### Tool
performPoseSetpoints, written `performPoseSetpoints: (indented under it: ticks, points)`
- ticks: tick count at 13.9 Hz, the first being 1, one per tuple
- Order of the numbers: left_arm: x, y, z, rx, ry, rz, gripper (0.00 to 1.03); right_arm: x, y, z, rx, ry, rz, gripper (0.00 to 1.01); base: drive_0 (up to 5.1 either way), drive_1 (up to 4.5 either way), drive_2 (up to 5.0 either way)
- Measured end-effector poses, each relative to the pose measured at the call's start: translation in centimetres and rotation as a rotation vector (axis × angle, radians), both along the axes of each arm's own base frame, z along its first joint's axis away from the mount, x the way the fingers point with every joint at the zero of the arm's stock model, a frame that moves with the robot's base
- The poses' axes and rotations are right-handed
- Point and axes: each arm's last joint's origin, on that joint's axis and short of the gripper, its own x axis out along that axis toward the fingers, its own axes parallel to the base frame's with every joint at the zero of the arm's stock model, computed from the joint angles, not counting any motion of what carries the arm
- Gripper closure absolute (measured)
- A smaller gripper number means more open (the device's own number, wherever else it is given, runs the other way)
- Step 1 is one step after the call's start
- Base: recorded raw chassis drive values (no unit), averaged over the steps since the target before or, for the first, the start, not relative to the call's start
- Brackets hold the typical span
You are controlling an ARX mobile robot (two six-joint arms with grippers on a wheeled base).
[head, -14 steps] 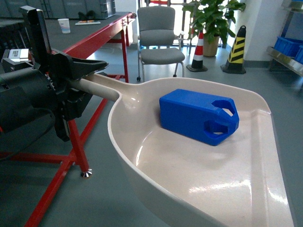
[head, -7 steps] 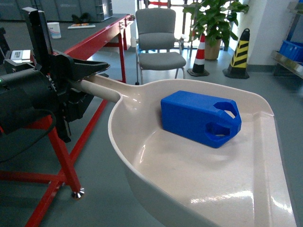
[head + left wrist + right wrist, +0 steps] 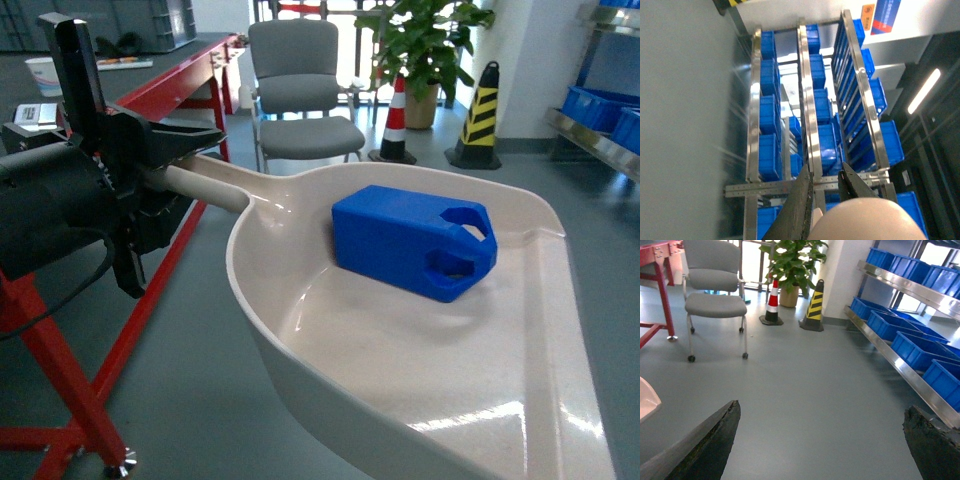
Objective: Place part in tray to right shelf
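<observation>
Open floor [image 3: 805, 390] beside right shelf [image 3: 905, 375]

head view close above tray [image 3: 300, 330], wrists outward

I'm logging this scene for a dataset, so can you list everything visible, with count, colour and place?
part: one, bright blue, lying in the tray.
tray: one, pale cream, foreground of head view, handle toward the left.
right shelf: one, silvery steel, along the right wall.
crates: several, blue, on the shelf levels.
chair: one, grey, behind the tray.
potted plant: one, green, near the window.
cones: two, one red-white and one black-yellow, beside the plant.
table: one, red frame with dark top, left.
cup: one, white, on the table.
left gripper: black, shut on the tray handle.
right gripper: black fingers apart, empty.
</observation>
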Motion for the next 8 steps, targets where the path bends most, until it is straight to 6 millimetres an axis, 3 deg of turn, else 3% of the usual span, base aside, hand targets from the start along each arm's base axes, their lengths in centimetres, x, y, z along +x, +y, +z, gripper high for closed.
performPoseSetpoints:
  ticks: [8]
  points:
    - [-0.04, -0.15, -0.03, 0.001, 0.004, -0.012, 0.9, -0.03, 0.0, 0.03, 0.0, -0.002, 0.0, 0.03, -1.7, -1.73, -1.7]
